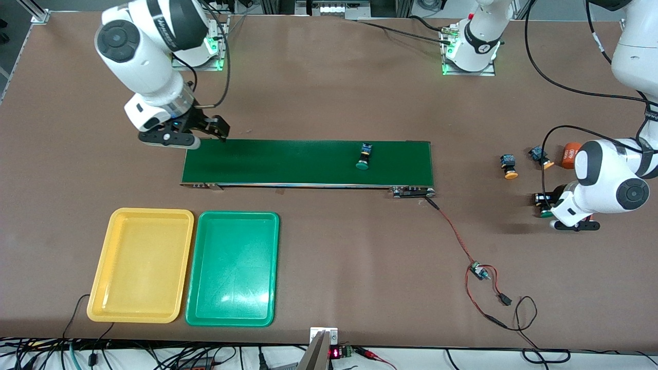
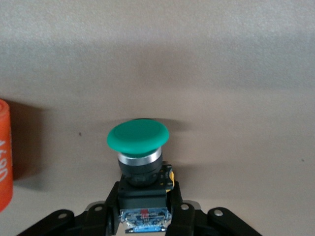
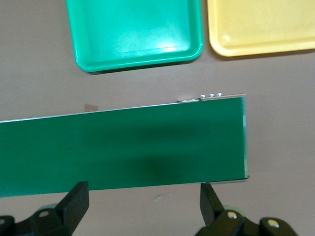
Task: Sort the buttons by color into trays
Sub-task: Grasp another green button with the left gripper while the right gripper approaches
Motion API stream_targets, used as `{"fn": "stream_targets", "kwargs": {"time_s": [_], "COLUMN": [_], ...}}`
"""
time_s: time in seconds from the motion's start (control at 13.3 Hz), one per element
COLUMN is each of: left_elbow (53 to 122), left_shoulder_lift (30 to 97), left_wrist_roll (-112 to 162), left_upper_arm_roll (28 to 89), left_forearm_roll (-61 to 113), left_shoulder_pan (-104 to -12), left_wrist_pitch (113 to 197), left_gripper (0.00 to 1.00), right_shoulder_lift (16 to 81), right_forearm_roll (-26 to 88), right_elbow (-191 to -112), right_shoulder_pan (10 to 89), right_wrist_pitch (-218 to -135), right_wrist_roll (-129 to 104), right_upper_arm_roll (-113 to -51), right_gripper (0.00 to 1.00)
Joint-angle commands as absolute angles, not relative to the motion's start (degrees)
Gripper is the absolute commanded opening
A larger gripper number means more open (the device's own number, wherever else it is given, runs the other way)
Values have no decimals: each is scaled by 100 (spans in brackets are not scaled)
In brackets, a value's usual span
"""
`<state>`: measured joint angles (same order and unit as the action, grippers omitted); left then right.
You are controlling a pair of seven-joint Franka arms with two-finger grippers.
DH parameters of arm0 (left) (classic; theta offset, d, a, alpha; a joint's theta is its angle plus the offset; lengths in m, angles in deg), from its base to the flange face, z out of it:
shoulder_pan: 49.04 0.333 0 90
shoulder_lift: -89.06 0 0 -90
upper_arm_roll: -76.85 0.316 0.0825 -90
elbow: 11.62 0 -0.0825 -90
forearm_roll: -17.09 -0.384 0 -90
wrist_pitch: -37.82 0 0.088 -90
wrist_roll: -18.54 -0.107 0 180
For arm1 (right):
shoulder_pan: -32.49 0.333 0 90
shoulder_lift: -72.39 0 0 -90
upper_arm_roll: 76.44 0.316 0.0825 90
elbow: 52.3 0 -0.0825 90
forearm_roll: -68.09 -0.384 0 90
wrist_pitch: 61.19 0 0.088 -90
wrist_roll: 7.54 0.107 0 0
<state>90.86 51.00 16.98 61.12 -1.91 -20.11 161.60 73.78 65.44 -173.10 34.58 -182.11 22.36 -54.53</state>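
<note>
Left gripper jaws clamping green-capped button, front view hides grip

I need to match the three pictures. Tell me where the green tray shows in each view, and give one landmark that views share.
Front view: the green tray lies beside the yellow tray, nearer the camera than the conveyor belt.
Left wrist view: not in it.
Right wrist view: the green tray shows along the upper edge.
Shared landmark: the conveyor belt, in the front and right wrist views.
</note>
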Motion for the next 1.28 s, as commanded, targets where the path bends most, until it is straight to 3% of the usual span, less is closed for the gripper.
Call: {"fn": "stream_targets", "kwargs": {"time_s": [0.0, 0.23, 0.45, 0.75, 1.21], "left_elbow": [9104, 9095, 9112, 9165, 9577], "left_shoulder_lift": [5574, 5821, 5812, 5786, 5724], "left_wrist_roll": [1644, 1748, 2571, 3409, 5017], "left_upper_arm_roll": [5772, 4814, 3995, 3283, 2868], "left_forearm_roll": [-189, -189, -111, 346, 706], "left_shoulder_pan": [-2074, -2109, -2354, -2654, -3111], "left_wrist_pitch": [15570, 14823, 14663, 14382, 14425], "left_gripper": [17, 17, 17, 17, 19], "right_shoulder_lift": [7144, 6844, 6800, 6694, 6598], "right_forearm_roll": [6458, 6475, 6484, 6484, 6615], "right_elbow": [-17298, -17289, -17307, -17315, -17307], "right_shoulder_pan": [3653, 3662, 3662, 3688, 3794], "right_wrist_pitch": [-18510, -18809, -18828, -18941, -19003], "right_wrist_roll": [2611, 2594, 2603, 2638, 2647], "right_upper_arm_roll": [-5368, -5298, -5289, -5280, -5228], "right_gripper": [100, 100, 100, 100, 100]}}
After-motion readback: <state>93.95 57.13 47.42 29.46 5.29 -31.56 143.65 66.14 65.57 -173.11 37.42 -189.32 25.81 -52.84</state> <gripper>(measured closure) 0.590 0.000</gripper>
